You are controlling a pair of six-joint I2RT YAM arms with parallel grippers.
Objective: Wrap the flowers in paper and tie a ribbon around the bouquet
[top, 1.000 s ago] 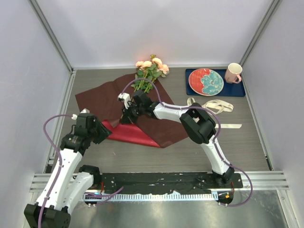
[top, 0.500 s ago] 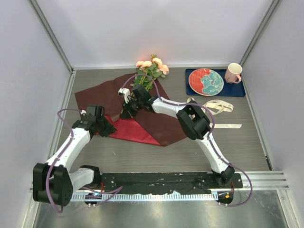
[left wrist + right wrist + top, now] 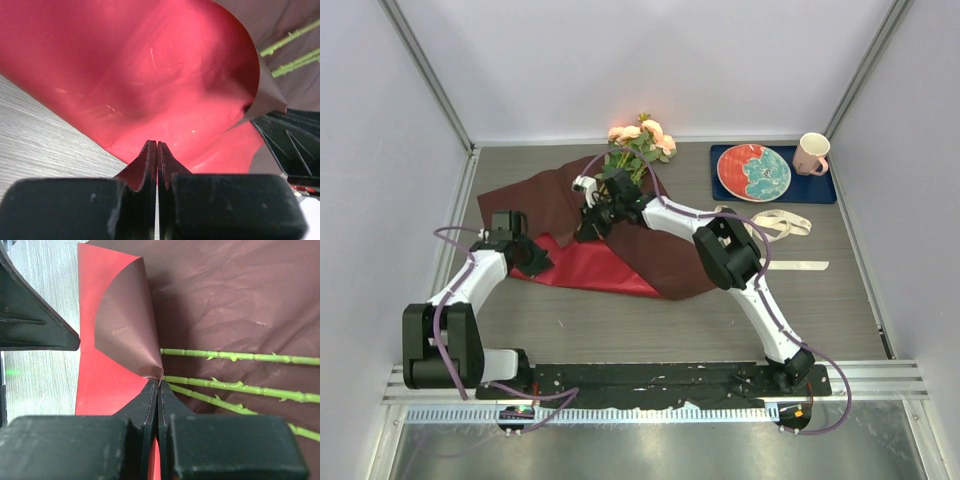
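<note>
**Top view** — The paper [image 3: 665,265] is lying across the middle of the table [image 3: 620,330], maroon face up. Its near-left part is turned over and showing bright red. The flowers [image 3: 640,140] are resting at its far end, blooms toward the back wall and stems running down onto the sheet. The left gripper [image 3: 528,258] is sitting at the left tip of the red flap. The right gripper [image 3: 592,226] is reaching across to the fold beside the stems. Neither gripper's jaw state is readable from here. The ribbon [image 3: 775,222] is lying loose on the table, to the right of the paper and apart from it. Behind it, a plate [image 3: 753,172] and a mug [image 3: 811,153] are standing on a blue mat [image 3: 825,190].

**Left wrist view** — The left gripper [image 3: 157,145] is empty at the near edge of the paper [image 3: 125,75], jaws pressed together with only a hairline between them. The red face is bulging up off the table [image 3: 35,145]. Of the flowers [image 3: 295,63], only stems are showing, at upper right.

**Right wrist view** — The right gripper [image 3: 159,383] is clamping the point of a curled fold of the paper [image 3: 225,295], jaws tight, with red showing in the slit. The flowers [image 3: 240,356] are showing as three stems lying on the maroon face just right of the tips.
</note>
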